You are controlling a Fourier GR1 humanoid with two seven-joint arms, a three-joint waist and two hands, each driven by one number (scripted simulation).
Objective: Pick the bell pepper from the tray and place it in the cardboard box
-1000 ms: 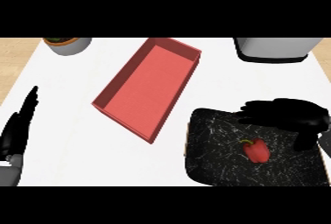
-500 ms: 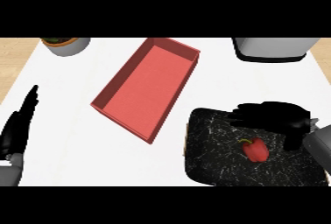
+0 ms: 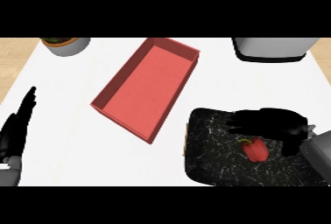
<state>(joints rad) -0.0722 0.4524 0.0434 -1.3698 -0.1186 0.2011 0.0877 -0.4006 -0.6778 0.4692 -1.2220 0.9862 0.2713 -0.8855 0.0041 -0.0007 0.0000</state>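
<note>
Red bell pepper (image 3: pixel 256 150) is still sitting in the black speckled tray (image 3: pixel 213 144) at the near right of the counter (image 3: pixel 77 148), so nothing's being carried yet. The right robot hand (image 3: pixel 271 124) is hovering over the tray on the far side of the pepper. Its fingers are reaching left and its thumb is hanging down on the pepper's right. From what I'm seeing it's loosely spread and not pinching anything, and I can't tell if it's brushing the pepper or just above it.

So I'm reading this as the reach/pre-grasp step. Next, I'm guessing the hand needs to drop a bit nearer, get fingers and thumb on either side of the pepper, and close. Then it lifts and swings left and farther out to the box (image 3: pixel 145 87), which is looking red, lying diagonally mid-counter with its open top facing up, just beside the tray's far left corner.

The left robot hand (image 3: pixel 18 127) is resting open at the left edge, fingers up, not doing anything.
</note>
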